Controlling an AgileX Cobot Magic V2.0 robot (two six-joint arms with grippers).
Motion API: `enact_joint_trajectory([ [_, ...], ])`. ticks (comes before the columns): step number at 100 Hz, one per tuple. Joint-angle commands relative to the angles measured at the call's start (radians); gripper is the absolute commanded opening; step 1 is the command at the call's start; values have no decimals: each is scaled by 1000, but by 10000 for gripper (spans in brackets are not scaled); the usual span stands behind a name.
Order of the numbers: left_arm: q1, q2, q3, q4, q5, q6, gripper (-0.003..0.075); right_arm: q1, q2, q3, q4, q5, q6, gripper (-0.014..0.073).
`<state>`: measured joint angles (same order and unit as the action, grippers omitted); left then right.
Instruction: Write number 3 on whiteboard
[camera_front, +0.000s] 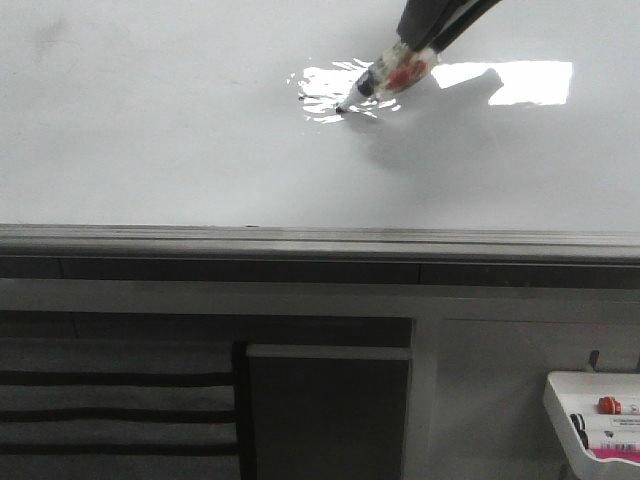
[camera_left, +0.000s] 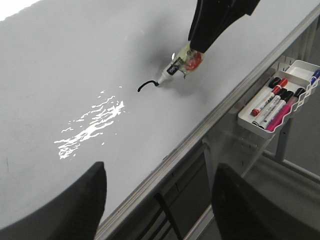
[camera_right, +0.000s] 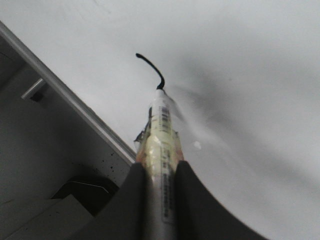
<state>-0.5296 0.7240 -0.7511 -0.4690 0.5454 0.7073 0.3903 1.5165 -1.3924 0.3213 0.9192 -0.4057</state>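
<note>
Right gripper (camera_right: 160, 182) clamps a marker (camera_right: 161, 135), tip touching the whiteboard (camera_front: 150, 120) at a short curved stroke (camera_right: 150, 67), frame centre; left gripper (camera_left: 157, 200) gapes wide.

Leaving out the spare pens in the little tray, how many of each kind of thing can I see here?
Whiteboard: 1
Marker tray: 1
Held marker: 1
Ink stroke: 1
Grippers: 2 (left gripper, right gripper)
Total: 6
</note>
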Motion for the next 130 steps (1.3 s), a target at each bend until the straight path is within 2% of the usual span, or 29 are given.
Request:
enact_joint_trajectory([
  [1,3,1,-28,-26,-67,-10,417,22,-25,19,4,-114,5,-71],
  [10,3,1,-28,-26,-67,-10,417,52,-9,24,7,-199,5,-71],
  [18,3,1,-28,-24,-67,-10,417,48,-7,23,0,-211,5,-71],
  [41,3,1,-28,5,-70,-10,417,-9,-57,68,-26,-64,5,-71],
  [51,3,1,-28,5,-70,-10,417,26,-61,114,-1,-109,4,-71],
  [70,3,1,-28,5,-74,-10,417,110,-35,139,11,-311,3,-71],
  [83,3,1,-28,5,-108,-6,417,119,-56,118,21,-265,-3,-71],
  [108,3,1,-28,5,-129,-6,417,213,-215,118,35,-48,-265,-71],
  [130,3,1,-28,5,-129,-6,417,277,-245,115,33,-61,-418,-71],
])
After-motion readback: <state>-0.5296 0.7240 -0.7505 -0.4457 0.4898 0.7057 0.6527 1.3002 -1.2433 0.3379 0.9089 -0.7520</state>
